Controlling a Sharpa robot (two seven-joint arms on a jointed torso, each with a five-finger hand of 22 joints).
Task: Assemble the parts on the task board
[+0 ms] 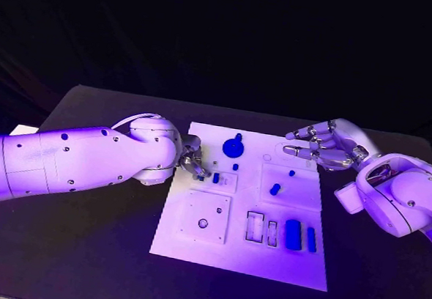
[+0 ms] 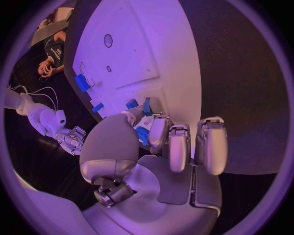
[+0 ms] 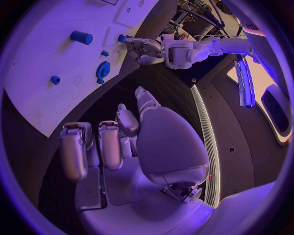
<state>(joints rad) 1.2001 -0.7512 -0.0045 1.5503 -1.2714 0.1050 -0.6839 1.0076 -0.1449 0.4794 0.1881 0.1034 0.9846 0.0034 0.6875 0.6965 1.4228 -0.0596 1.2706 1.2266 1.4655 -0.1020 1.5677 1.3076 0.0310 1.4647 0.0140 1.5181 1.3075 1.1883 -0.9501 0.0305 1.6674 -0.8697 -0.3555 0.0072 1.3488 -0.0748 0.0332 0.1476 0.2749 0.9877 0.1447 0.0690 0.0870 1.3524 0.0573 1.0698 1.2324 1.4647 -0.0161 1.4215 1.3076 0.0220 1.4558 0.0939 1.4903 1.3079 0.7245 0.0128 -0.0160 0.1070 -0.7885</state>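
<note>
Head view shows my left hand [image 1: 192,158] pinching a small blue part [image 1: 215,177] over the task board [image 1: 240,259], at ten o'clock, presumably to seat it, while my right hand [image 1: 326,147] waits empty, fingers loosely apart, at two o'clock

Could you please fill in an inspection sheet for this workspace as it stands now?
Surface: black table, bare around the plate.
Job's things: white task board; round blue knob at its far end, long blue block at its near end.
Clutter: nothing seen.
Hands: left hand pinches a small blue part over the board; right hand hovers, fingers apart, holding nothing.
Cables: nothing seen on the table.
Surroundings: dark.
</note>
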